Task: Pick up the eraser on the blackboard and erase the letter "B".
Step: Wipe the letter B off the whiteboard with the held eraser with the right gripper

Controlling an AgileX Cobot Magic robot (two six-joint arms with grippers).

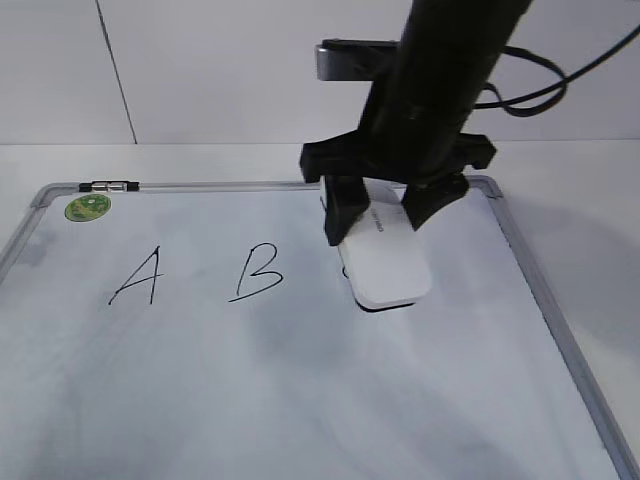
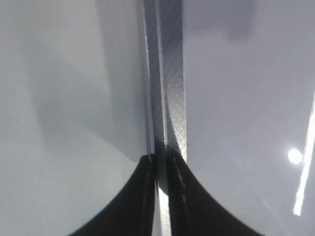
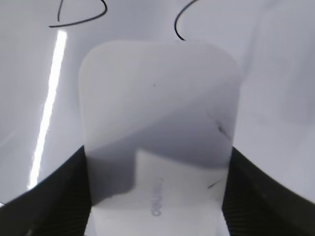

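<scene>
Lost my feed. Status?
Right gripper straddling white oblong eraser, grip unconfirmed. Left gripper closed on frame. Black handwritten B intact, path clear.

1. Bare blackboard (image 1: 300,400) stretches open from the eraser (image 1: 388,265) to the letter "B" (image 1: 256,272).
2. The right gripper (image 1: 382,222) straddles the eraser (fingers at both sides).
3. The letter "A" (image 1: 137,277) lies just beyond "B".
</scene>
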